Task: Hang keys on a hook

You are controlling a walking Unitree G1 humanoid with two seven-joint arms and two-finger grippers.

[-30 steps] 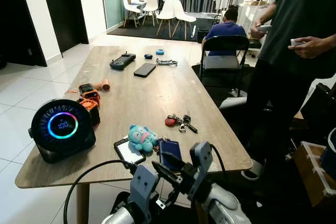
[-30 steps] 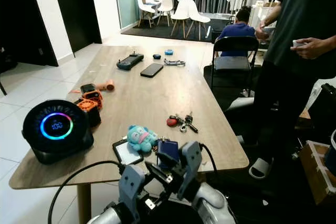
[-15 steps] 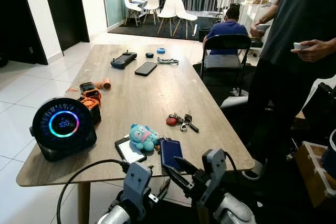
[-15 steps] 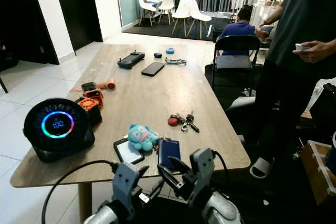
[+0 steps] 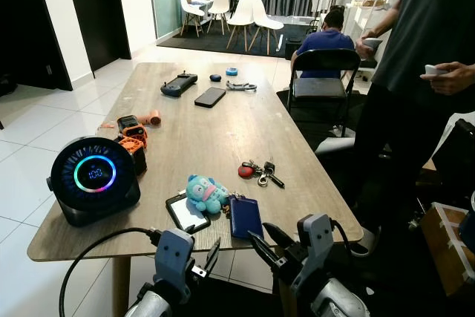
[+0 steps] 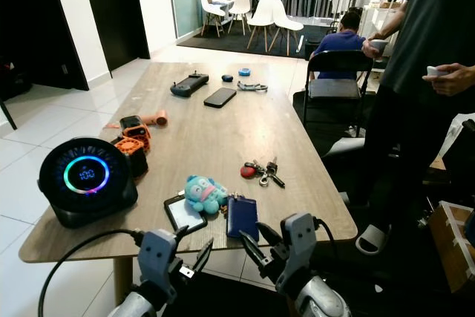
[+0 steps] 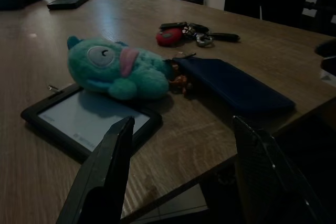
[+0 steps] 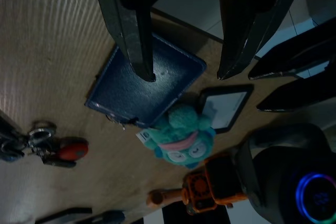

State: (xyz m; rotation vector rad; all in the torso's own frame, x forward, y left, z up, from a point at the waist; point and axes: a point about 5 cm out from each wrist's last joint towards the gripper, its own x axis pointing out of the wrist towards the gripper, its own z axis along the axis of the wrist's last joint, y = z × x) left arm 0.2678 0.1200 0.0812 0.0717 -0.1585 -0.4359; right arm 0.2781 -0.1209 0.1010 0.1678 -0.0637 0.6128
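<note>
Left wrist view looks along the left gripper (image 7: pixel 178 177), whose 2 black fingers stand wide apart and hold nothing. It hovers just off the near edge of the wooden table (image 5: pixel 208 128). In front of it lie a small black-framed tablet (image 7: pixel 89 119), a teal plush toy (image 7: pixel 118 69) resting partly on the tablet, and a dark blue wallet (image 7: pixel 233 87) just beside the toy.

The right gripper (image 8: pixel 184 35) is also spread wide and empty. It hangs at the table edge, above the near end of the wallet. In the head views both grippers sit low in front of the robot, the left gripper at (image 5: pixel 204 254) and the right one at (image 5: pixel 271 246).

The keys (image 5: pixel 257 171) lie flat on the table beyond the wallet, toward the right side, with a red round fob (image 5: pixel 244 171) attached. They are well apart from both grippers.

On the left part of the table stands a round black speaker with a glowing ring (image 5: pixel 94 178), and behind it some orange and black gadgets (image 5: pixel 131 133). Farther away lie a black phone (image 5: pixel 210 96) and a handheld game console (image 5: pixel 178 84).

A person in dark clothes (image 5: pixel 415 72) stands at the right of the table. Another person in a blue shirt (image 5: pixel 326 38) sits beyond a black chair (image 5: pixel 320 83).
</note>
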